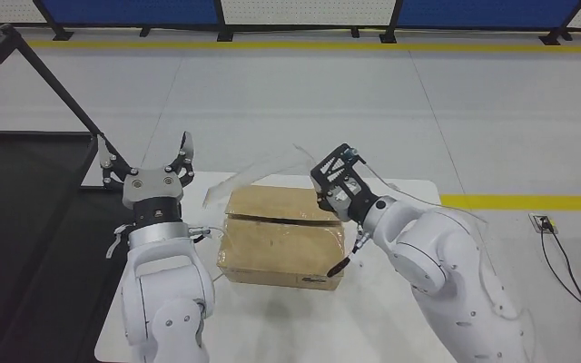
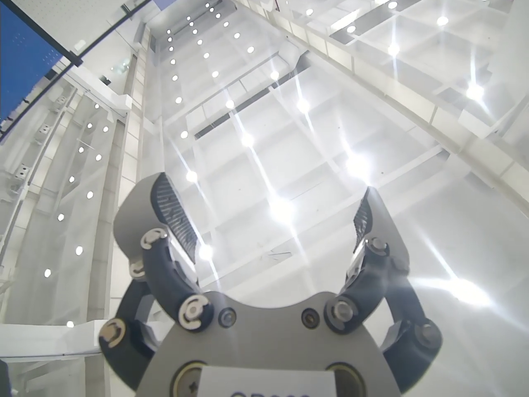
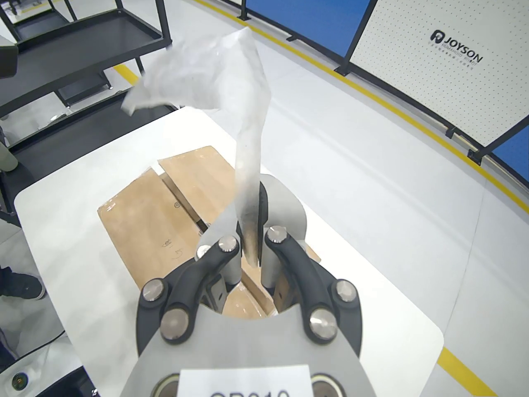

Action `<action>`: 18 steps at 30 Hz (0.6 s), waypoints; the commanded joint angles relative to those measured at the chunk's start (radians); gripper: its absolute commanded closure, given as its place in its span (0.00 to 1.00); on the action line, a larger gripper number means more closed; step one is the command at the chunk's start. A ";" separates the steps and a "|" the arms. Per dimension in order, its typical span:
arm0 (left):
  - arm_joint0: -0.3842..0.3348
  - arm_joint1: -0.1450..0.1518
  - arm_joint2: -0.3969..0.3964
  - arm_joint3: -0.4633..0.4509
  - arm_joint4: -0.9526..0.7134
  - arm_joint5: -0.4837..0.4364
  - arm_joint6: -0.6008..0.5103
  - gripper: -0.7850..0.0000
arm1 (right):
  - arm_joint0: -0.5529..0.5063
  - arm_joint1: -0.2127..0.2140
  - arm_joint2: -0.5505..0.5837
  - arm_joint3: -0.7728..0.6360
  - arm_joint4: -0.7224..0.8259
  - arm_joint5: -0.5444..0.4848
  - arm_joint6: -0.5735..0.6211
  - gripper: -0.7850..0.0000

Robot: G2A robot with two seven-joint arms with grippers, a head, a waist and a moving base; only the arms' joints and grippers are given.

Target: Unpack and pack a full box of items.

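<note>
The left gripper (image 1: 147, 152) (image 2: 268, 208) points up at the left of the white worktop (image 1: 300, 318), its fingers spread wide and holding nothing. A brown cardboard box (image 1: 281, 240) (image 3: 144, 216) sits mid-worktop with its flaps closed, and its small printed marks are unreadable. Above the box's right end, the right gripper (image 1: 334, 171) (image 3: 250, 225) pinches a clear tape strip (image 1: 254, 172) (image 3: 248, 125).

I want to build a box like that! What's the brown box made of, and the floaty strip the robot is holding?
The box looks like cardboard: dull brown, with flaps meeting at a seam. The strip pinched in the right gripper is probably thin plastic tape: partly see-through, curling and twisting.
</note>
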 commanded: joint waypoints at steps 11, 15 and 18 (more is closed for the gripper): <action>0.180 0.006 -0.099 -0.136 -0.197 0.043 -0.004 0.00 | 0.107 -0.010 -0.045 0.033 0.092 0.067 0.301 1.00; 0.180 0.006 -0.099 -0.136 -0.197 0.043 -0.004 0.00 | 0.107 -0.010 -0.045 0.033 0.092 0.067 0.301 1.00; 0.183 0.007 -0.103 -0.133 -0.178 0.040 -0.012 0.00 | 0.106 -0.013 -0.050 0.047 0.104 0.094 0.284 1.00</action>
